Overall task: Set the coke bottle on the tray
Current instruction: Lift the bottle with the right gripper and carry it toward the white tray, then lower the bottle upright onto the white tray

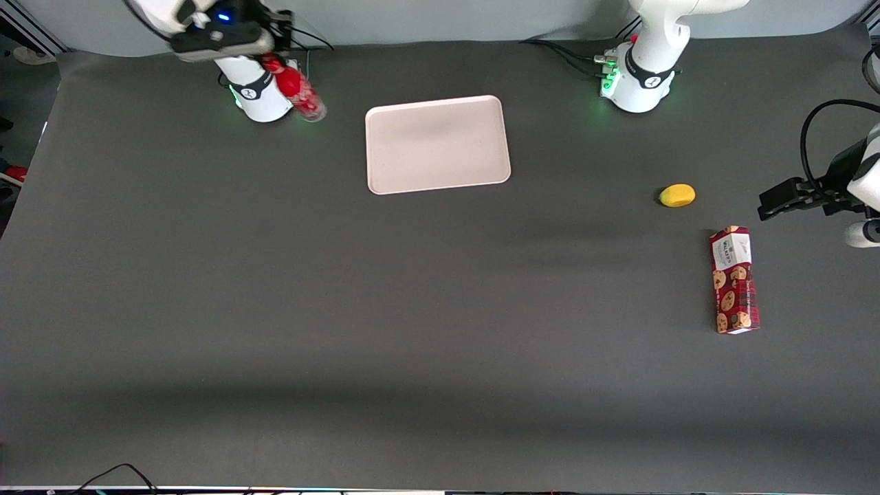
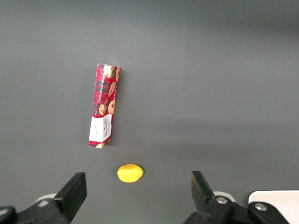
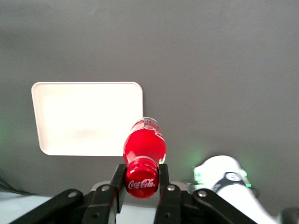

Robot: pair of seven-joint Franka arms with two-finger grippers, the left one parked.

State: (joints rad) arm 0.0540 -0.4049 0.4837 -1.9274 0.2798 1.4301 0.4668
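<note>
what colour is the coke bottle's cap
Red with white script, on the coke bottle in the gripper; clearest in right wrist view.

the tool is mostly hidden under the arm's wrist in the front view. the bottle looks blurred there, its cap end covered.

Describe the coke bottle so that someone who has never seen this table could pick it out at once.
Start at the pale tray on the dark table and look toward the working arm's end. There the pincer, raised above the table in front of the arm's white base, is shut on the coke bottle. It is small, slim and red with a red cap, unlike the longer cookie box and the yellow lemon at the parked arm's end.
</note>
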